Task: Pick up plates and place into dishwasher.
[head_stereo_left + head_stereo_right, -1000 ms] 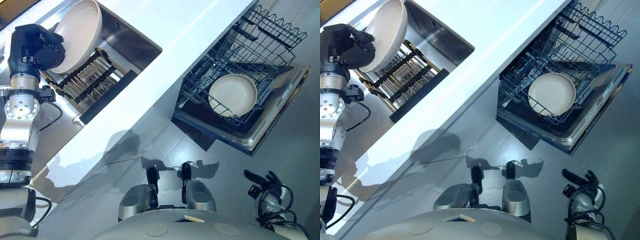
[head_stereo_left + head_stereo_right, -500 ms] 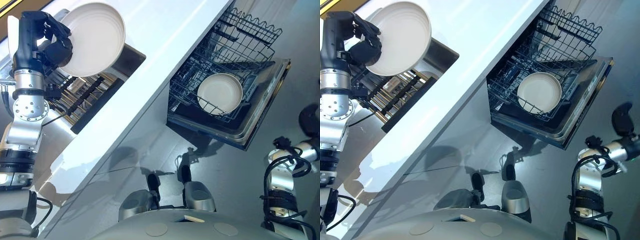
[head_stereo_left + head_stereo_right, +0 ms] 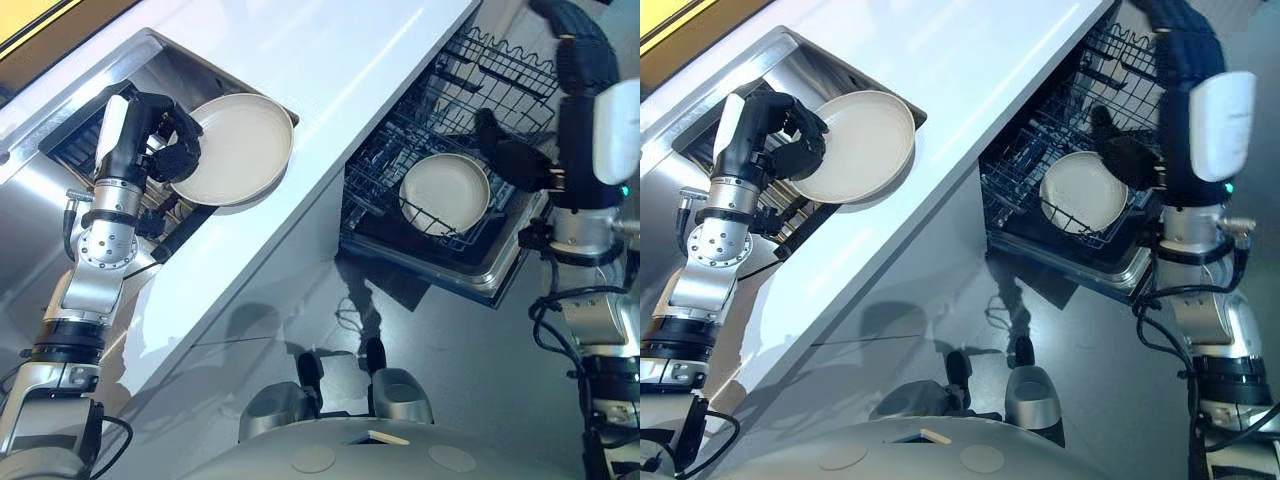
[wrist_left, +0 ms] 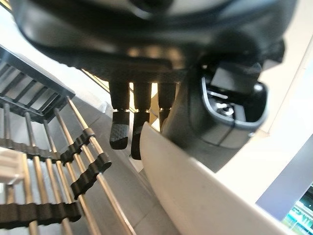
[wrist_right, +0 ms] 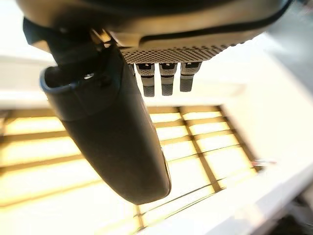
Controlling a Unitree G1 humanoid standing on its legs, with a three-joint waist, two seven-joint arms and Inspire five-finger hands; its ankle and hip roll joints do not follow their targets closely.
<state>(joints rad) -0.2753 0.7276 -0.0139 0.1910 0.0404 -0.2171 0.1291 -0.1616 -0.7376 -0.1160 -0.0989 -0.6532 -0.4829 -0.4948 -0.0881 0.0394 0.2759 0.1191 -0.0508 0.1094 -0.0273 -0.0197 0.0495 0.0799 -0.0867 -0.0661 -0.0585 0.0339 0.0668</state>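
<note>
My left hand [image 3: 160,148] is shut on the rim of a cream plate [image 3: 238,148], holding it tilted above the sink's right edge. In the left wrist view the fingers [image 4: 120,131] curl behind the plate's rim [image 4: 195,196] while the thumb presses its front. A second cream plate [image 3: 445,193] stands in the lower rack [image 3: 385,165] of the open dishwasher. My right hand [image 3: 512,158] hangs raised in front of that rack, just right of the racked plate. Its fingers [image 5: 166,81] are straight and it holds nothing.
A white counter [image 3: 330,90] runs between the steel sink [image 3: 60,195] and the dishwasher. A dish rack of metal bars [image 4: 73,161] lies in the sink under the held plate. The dishwasher door [image 3: 500,285] lies open over the grey floor.
My left hand has carried the plate to the right, over the sink's edge. My right arm has risen from low right to in front of the dishwasher rack. The camera shifted.
</note>
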